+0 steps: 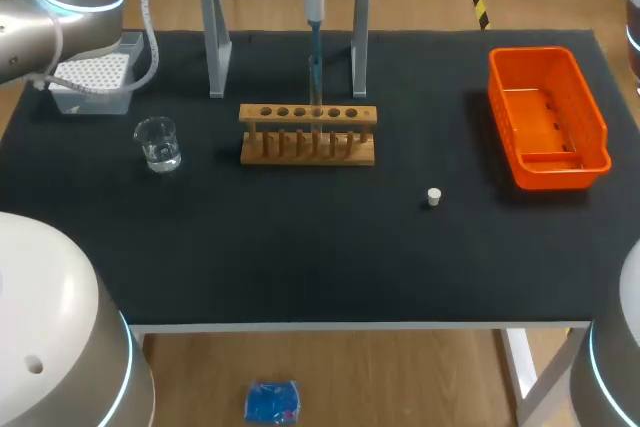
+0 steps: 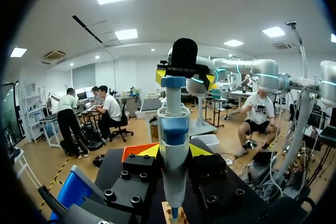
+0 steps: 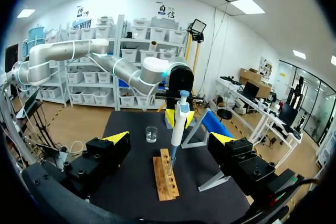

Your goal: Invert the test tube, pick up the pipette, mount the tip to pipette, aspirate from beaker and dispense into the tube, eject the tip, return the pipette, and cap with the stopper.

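**Dispensing stage.** On the black table (image 1: 300, 257), the orange basket (image 1: 548, 162) lies at the right of the head view. The wooden rack (image 1: 308, 152) sits at centre, the tip box (image 1: 90, 82) and the beaker (image 1: 158, 143) at left, and the small white stopper (image 1: 433, 197) to the lower right of the rack. Our left gripper (image 2: 175, 153) is clamped on the pipette (image 2: 173, 129), which hangs upright at upper centre of the head view. Its tip reaches into the rack's fourth hole from the left; we cannot separate the test tube there from the shaft. Our right gripper (image 3: 170, 140) has its fingers apart and holds nothing. We judge the step in hand to be dispensing. It calls for a vertical pipette, a tip kept inside the tube mouth without pressing the wall, a full plunger stroke, and then a straight lift that does not drag the rack. Only the head view shows the stopper. Only the right wrist view shows the pipette's whole length from the side, with the beaker beyond the rack. The left wrist view shows a yellow finger on each side of the pipette body.
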`<state>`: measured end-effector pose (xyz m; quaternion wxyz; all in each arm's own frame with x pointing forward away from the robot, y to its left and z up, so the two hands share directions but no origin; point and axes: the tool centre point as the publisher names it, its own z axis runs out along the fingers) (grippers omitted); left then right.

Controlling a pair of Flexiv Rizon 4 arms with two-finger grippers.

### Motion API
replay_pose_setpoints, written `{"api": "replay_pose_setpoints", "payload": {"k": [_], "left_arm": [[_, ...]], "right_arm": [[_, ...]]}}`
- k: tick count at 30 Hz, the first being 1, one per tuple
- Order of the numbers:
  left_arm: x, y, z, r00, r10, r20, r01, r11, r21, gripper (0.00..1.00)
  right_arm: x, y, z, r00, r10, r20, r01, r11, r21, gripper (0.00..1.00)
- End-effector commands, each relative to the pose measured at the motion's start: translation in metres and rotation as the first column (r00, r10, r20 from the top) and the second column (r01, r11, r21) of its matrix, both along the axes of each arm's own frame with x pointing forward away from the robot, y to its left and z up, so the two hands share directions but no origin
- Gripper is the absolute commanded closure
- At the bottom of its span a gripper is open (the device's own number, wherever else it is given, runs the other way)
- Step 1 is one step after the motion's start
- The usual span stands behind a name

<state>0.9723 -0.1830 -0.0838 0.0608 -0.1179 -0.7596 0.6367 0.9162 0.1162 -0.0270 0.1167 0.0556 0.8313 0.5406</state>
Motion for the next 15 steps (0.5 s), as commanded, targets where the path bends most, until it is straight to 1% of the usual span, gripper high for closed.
{"api": "replay_pose_setpoints", "payload": {"k": [1, 7, 8, 10, 11, 12, 15], "left_arm": [[-0.001, 0.000, 0.000, 1.000, 0.003, 0.002, -0.003, 1.000, -0.001, 1.00], [-0.001, 0.000, 0.000, 1.000, 0.003, 0.002, -0.003, 1.000, -0.001, 1.00], [-0.001, 0.000, 0.000, 1.000, 0.003, 0.002, -0.003, 1.000, -0.001, 1.00], [-0.001, 0.000, 0.000, 1.000, 0.003, 0.002, -0.003, 1.000, -0.001, 1.00], [-0.001, 0.000, 0.000, 1.000, 0.003, 0.002, -0.003, 1.000, -0.001, 1.00], [-0.001, 0.000, 0.000, 1.000, 0.003, 0.002, -0.003, 1.000, -0.001, 1.00], [-0.001, 0.000, 0.000, 1.000, 0.003, 0.002, -0.003, 1.000, -0.001, 1.00]], "right_arm": [[0.001, -0.001, 0.001, 1.000, 0.003, -0.004, -0.003, 1.000, -0.006, 0.00], [0.001, -0.001, 0.001, 1.000, 0.003, -0.004, -0.003, 1.000, -0.006, 0.00], [-0.003, 0.001, 0.002, 1.000, -0.021, -0.007, 0.021, 1.000, -0.021, 0.00], [-0.003, 0.005, 0.004, 0.999, -0.017, -0.032, 0.016, 1.000, -0.025, 0.00], [-0.002, 0.007, 0.004, 0.998, -0.044, -0.036, 0.042, 0.998, -0.044, 0.00], [-0.002, 0.009, 0.006, 0.998, -0.039, -0.050, 0.037, 0.999, -0.037, 0.00], [-0.003, 0.015, 0.010, 0.997, -0.052, -0.063, 0.049, 0.998, -0.049, 0.00]]}}
